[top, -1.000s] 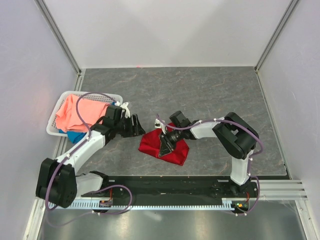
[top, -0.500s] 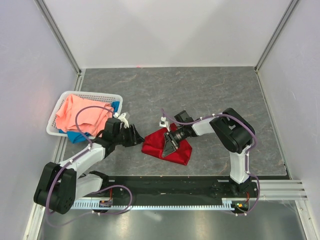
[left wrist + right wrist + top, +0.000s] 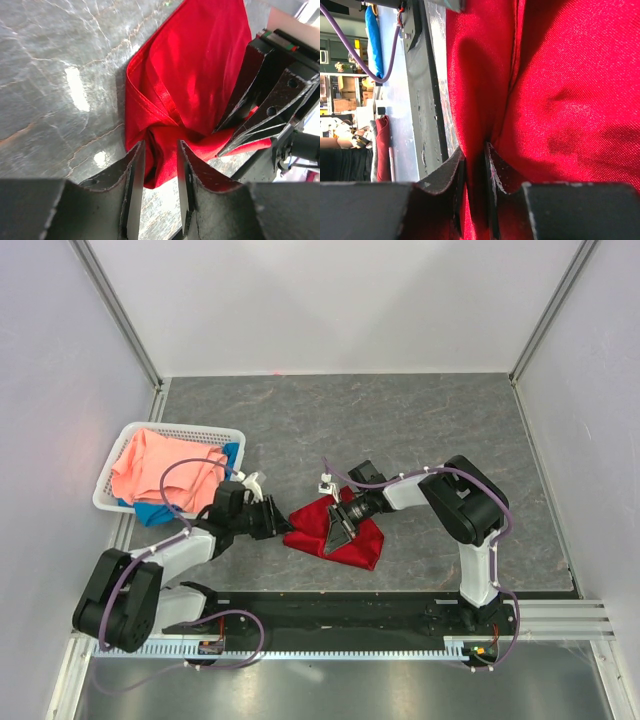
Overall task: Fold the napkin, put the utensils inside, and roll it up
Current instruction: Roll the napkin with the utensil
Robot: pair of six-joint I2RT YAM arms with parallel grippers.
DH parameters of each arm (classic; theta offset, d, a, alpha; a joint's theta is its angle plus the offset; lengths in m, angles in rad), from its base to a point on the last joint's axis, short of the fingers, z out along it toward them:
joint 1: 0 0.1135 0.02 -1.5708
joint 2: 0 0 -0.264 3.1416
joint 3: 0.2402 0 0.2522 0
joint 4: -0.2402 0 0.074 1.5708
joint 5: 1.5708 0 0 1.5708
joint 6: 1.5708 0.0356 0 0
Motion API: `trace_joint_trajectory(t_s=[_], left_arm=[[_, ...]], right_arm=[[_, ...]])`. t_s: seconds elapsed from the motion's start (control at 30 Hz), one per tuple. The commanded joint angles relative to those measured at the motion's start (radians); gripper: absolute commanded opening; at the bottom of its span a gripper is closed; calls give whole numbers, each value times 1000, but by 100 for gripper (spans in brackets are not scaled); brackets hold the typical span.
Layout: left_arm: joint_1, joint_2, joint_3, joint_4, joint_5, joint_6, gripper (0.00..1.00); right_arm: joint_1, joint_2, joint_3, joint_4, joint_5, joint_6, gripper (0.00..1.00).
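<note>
On a grey table (image 3: 400, 430), the left gripper (image 3: 160, 146) is closing on a bunched fold at the left edge of the red napkin (image 3: 362, 546), while the right gripper (image 3: 474, 150) pinches a ridge mid-cloth.

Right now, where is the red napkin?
Top view: the napkin lies bunched front-centre on the table, with the left gripper closing at its left edge and the right gripper pinching it mid-cloth.
</note>
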Motion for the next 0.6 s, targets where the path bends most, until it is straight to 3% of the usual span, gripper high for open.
trace_joint_trajectory(t_s=[0.0, 0.07, 0.2, 0.43, 0.57], left_arm=[[-19, 61, -1, 79, 48, -32, 36], [-35, 84, 1, 84, 54, -35, 30], [-41, 114, 16, 76, 53, -44, 3], [-42, 134, 102, -46, 54, -27, 2], [-41, 160, 175, -170, 53, -35, 2]], right_arm=[[-5, 45, -1, -28, 136, -51, 24], [-6, 43, 3, -33, 151, -53, 24], [-6, 13, 19, -51, 199, -54, 27], [-6, -163, 66, -198, 366, -109, 59], [32, -288, 59, -229, 533, -128, 66]])
